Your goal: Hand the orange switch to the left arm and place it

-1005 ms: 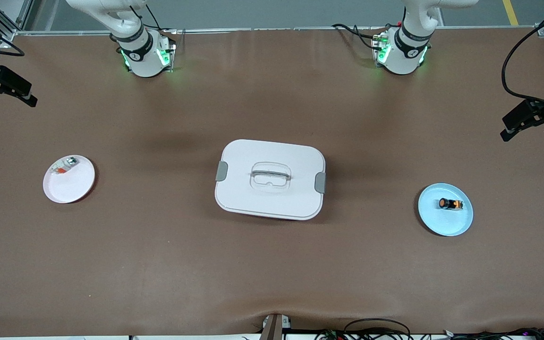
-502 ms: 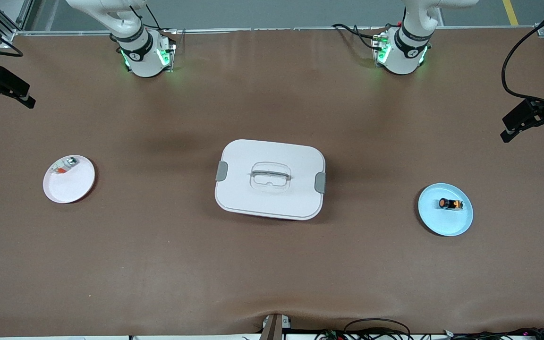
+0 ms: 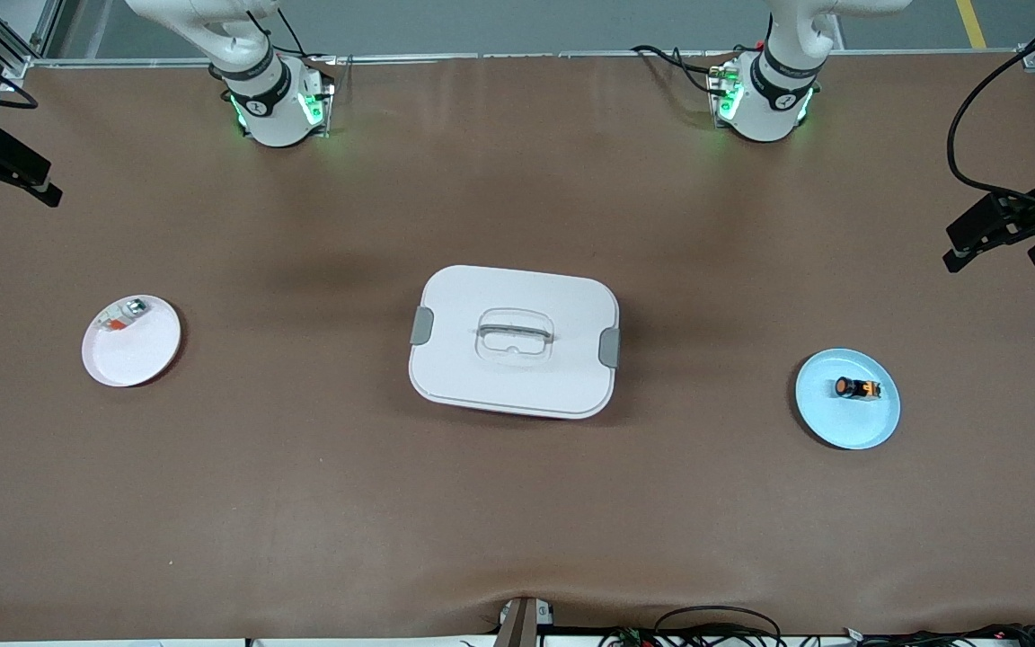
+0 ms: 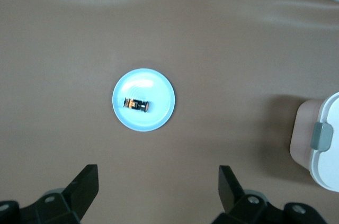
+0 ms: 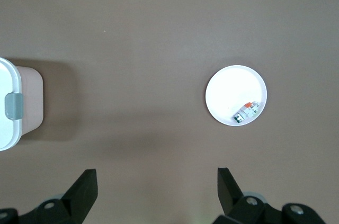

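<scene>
The orange switch (image 3: 857, 387) lies on its side on a light blue plate (image 3: 848, 424) toward the left arm's end of the table. It also shows in the left wrist view (image 4: 136, 105). The white box (image 3: 514, 341) stands mid-table with its lid on. My left gripper (image 3: 989, 261) is open and empty, high over bare table beside the blue plate; in its wrist view (image 4: 158, 181) the jaws stand wide apart. My right gripper (image 3: 16, 202) is open and empty (image 5: 157, 181), high over the right arm's end of the table.
A white plate (image 3: 136, 355) toward the right arm's end holds a silver-and-clear part with a red-orange bit (image 3: 122, 316), also in the right wrist view (image 5: 247, 112). The box's grey side clips (image 3: 609, 347) face each end. Cables lie along the table's near edge.
My left gripper has drifted slightly toward the table's middle and my right gripper slightly toward its own end. The switch, plates and box have not moved.
</scene>
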You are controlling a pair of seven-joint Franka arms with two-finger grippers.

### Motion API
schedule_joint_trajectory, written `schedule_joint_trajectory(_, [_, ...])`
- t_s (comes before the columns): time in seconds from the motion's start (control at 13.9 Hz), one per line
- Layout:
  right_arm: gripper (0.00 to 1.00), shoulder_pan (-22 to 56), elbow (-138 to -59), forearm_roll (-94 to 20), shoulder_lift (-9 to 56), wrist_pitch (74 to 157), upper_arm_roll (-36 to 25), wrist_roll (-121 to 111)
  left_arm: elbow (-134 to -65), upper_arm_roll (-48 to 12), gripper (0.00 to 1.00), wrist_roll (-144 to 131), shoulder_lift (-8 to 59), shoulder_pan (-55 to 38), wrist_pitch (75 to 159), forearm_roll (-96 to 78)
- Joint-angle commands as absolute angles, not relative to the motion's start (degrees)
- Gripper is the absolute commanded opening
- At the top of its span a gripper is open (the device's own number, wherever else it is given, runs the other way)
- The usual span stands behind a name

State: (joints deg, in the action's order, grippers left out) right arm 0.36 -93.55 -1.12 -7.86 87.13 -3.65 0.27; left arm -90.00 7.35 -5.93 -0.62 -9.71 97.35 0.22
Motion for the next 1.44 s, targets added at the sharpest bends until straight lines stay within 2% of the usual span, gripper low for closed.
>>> schedule_joint_trajectory(0.0, [1.0, 0.18, -93.95, -0.35, -8.61, 87.63, -3.69, -0.26, -88.16, 7.73, 1.0, -5.1, 0.35, -9.93, 95.01, -0.7])
schedule_joint_trajectory(1.36, [1.0, 0.7, -94.04, -0.44, -7.74, 88.24, -3.43, -0.26, -88.24, 7.73, 1.0, -2.99, 1.58, -9.84, 93.96, -0.88])
